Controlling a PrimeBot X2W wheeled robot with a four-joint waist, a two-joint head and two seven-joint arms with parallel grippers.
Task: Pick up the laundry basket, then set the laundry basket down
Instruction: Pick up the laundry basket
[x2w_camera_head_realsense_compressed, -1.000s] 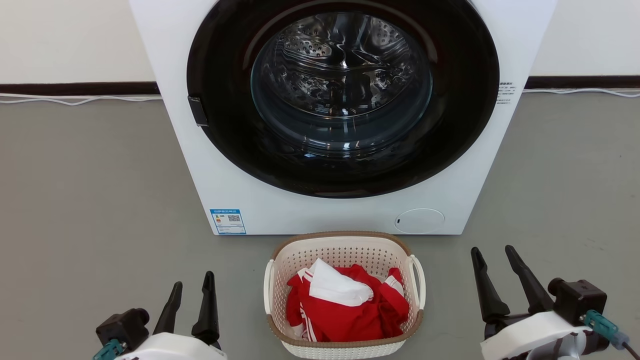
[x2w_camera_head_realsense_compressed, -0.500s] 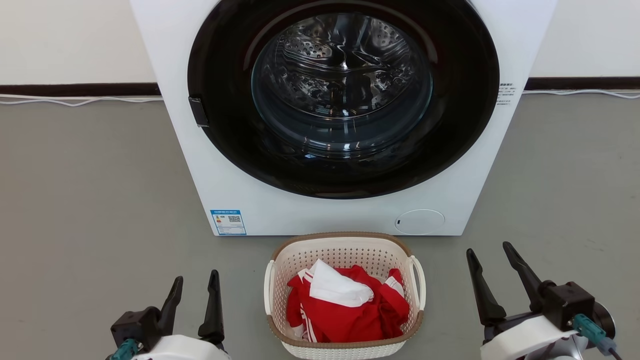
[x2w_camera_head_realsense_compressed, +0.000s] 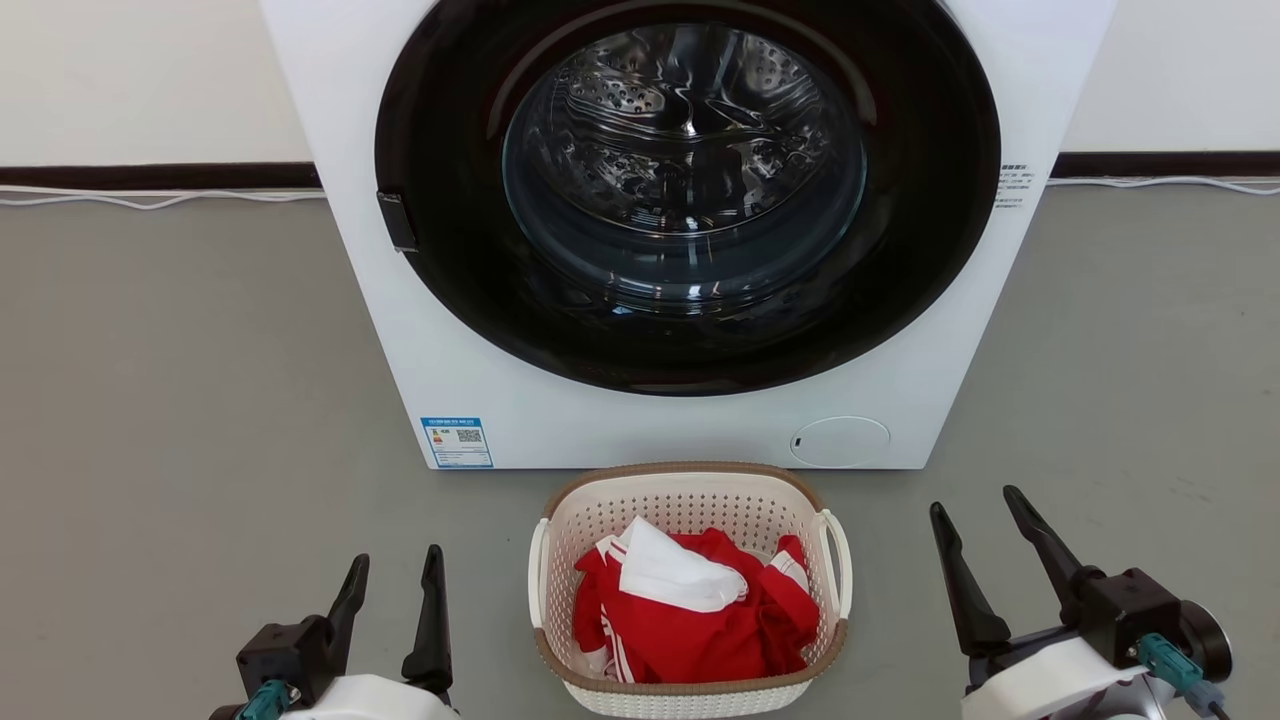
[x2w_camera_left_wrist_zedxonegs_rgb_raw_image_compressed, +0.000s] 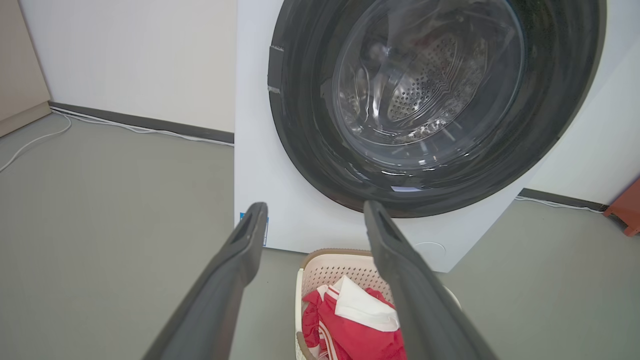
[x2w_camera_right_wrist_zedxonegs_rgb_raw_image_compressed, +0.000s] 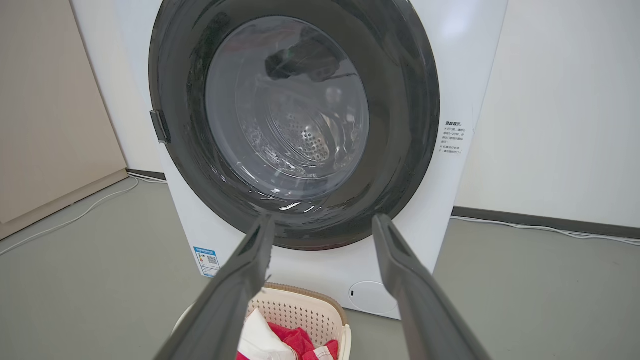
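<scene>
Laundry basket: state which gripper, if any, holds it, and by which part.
Nothing is held. The left gripper and right gripper stand open on either side of the laundry basket, clear of its handles.

Perforated plastic laundry basket — glossy glass door.

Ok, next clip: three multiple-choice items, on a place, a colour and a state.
1. Relative to the washing machine, the laundry basket is: A) on top B) on the floor in front C) inside
2. The clothing in the basket is mostly: A) red B) green C) black
3. The left pincer and right pincer are: A) open, empty B) shut on the handles C) shut on the rim
B: it sits on the floor before the machine. A: red fabric fills it. A: both finger pairs stand apart, clear of it.
</scene>
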